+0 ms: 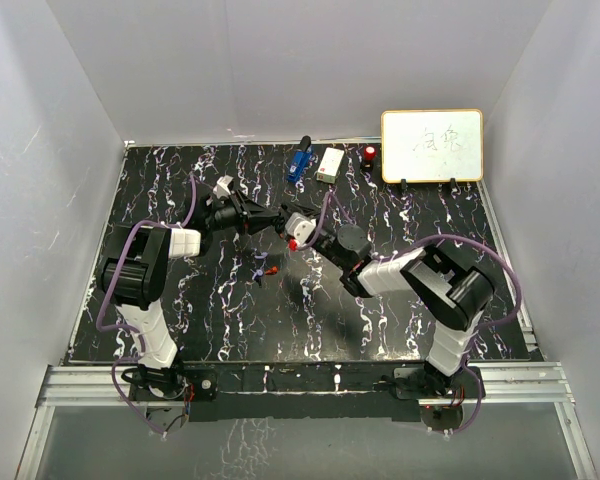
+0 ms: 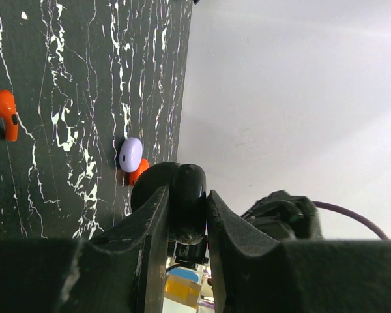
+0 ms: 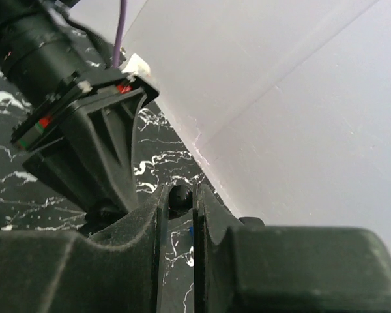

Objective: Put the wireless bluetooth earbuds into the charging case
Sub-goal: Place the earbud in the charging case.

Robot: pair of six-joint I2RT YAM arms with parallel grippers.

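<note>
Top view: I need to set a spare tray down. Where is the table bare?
Bare: the near strip between the arm bases, and the back-left corner of the table. Crowded: the centre around the earbuds, and the back edge with the blue gadget, white box and whiteboard.

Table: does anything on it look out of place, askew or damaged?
Three earbuds lie loose on the table near its middle: an orange earbud alone, and a lilac earbud against a second orange earbud. Nothing looks spilled or broken.
</note>
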